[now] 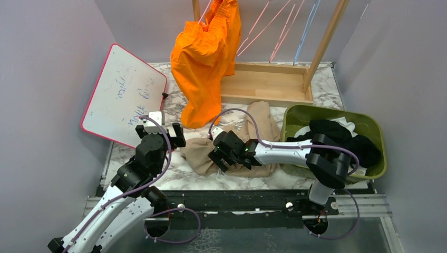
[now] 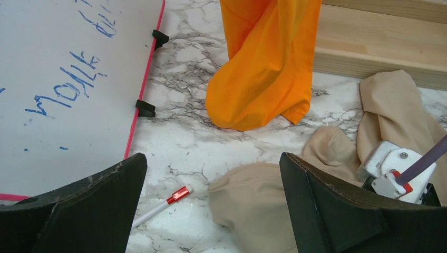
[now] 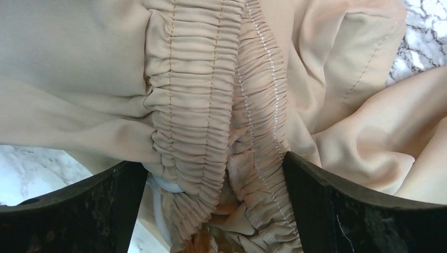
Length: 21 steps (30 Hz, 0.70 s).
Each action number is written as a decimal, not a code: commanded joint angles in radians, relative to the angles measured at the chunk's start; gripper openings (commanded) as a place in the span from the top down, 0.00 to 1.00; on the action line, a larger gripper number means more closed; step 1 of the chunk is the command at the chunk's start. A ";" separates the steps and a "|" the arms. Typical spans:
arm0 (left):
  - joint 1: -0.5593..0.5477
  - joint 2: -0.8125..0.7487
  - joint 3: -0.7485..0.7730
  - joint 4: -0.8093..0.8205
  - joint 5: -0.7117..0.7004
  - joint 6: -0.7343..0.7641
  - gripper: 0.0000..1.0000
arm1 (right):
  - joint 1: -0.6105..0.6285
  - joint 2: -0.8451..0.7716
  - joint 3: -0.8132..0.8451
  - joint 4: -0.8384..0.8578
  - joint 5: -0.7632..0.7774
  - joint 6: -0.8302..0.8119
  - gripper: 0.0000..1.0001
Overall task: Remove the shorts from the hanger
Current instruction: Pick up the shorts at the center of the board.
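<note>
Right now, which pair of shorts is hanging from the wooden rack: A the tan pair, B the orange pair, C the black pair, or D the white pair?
B: the orange shorts hang from the wooden rack, while the tan shorts lie on the table and the black shorts sit in the green bin.

The left arm (image 1: 150, 153) reaches forward, the right arm (image 1: 279, 153) stretches leftward, both with jaws spread wide.

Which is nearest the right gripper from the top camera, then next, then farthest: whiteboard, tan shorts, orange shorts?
1. tan shorts, right under the right gripper.
2. orange shorts, hanging behind it.
3. whiteboard, far left.
</note>
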 commanded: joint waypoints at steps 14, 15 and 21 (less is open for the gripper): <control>0.004 0.028 -0.008 -0.004 0.012 -0.010 0.01 | -0.109 -0.127 -0.027 -0.018 -0.203 -0.017 0.01; 0.004 0.031 -0.008 -0.004 0.014 -0.009 0.01 | -0.109 -0.102 -0.015 -0.040 -0.252 -0.023 0.01; 0.004 0.043 -0.007 -0.004 0.021 -0.011 0.01 | -0.110 0.073 0.039 -0.131 -0.258 0.017 0.01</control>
